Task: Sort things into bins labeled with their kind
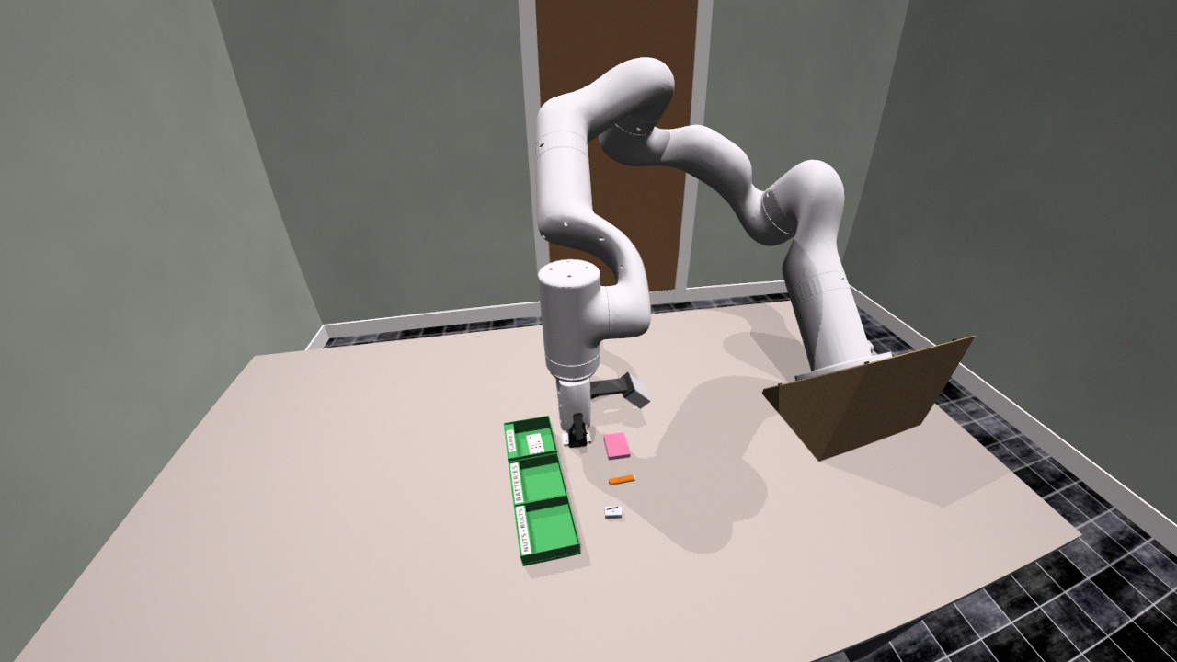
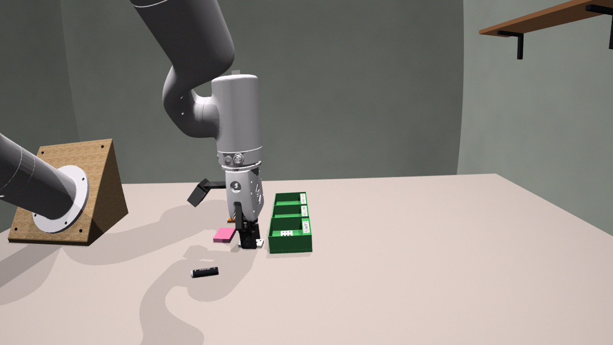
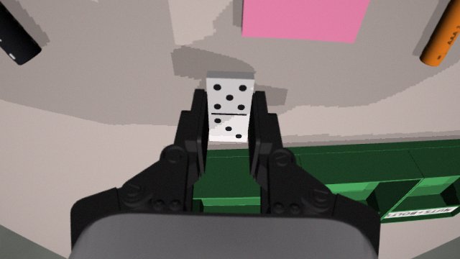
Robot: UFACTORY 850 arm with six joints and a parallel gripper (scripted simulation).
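Currently, gripper pinched the five-three domino for pickup. Next move needed lift clearing GAMES bin wall.

Table: beige top, carrying the items below, located by the green bin row. Domino: flat, just beside the GAMES end of the bin row. Pink block: farther out from that row, beyond the domino. Orange AAA battery: lying alongside, opposite BATTERIES. White pencil sharpener: opposite NUTS+BOLTS. Black battery: on its side, past the GAMES end. Wooden angled mount: well apart from the bin row.
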